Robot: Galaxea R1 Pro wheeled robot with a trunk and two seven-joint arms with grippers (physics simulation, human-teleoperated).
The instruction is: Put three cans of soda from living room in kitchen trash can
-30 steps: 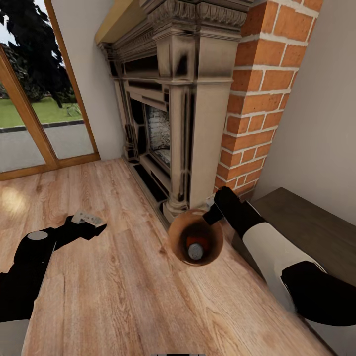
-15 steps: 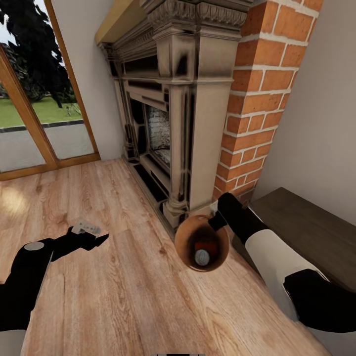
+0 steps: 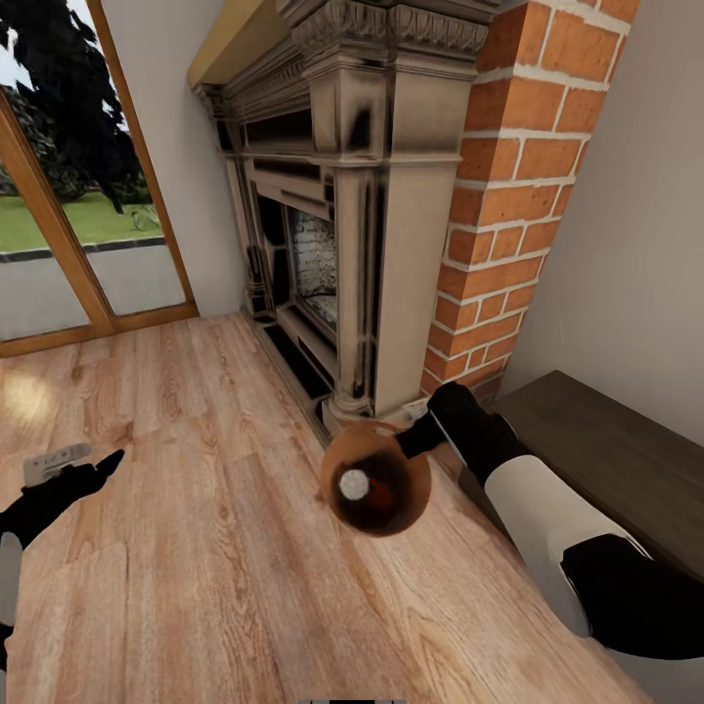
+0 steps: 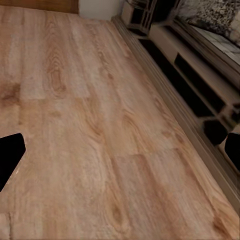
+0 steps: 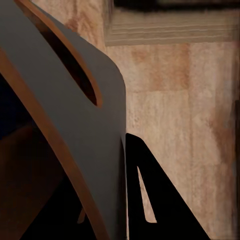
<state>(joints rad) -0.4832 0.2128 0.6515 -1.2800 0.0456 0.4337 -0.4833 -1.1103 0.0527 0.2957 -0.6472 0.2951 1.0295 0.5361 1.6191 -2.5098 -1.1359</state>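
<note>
While the right gripper (image 3: 416, 433) stays clamped on the tash can (image 3: 376, 484) rim, bin has swung toward 9 o'clock; soda can (image 3: 354, 483) slid inside, still contained. Left gripper (image 3: 73, 467), empty, spread unclear, retreated to 9. Carry looks stable.

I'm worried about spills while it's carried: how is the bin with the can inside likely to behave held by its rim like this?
The tash can hangs tilted from the right pincer, held at one rim edge, so it probably swings. The loose can of soda inside likely rolls about. The walls look stiff, so the bin should keep its shape.
</note>
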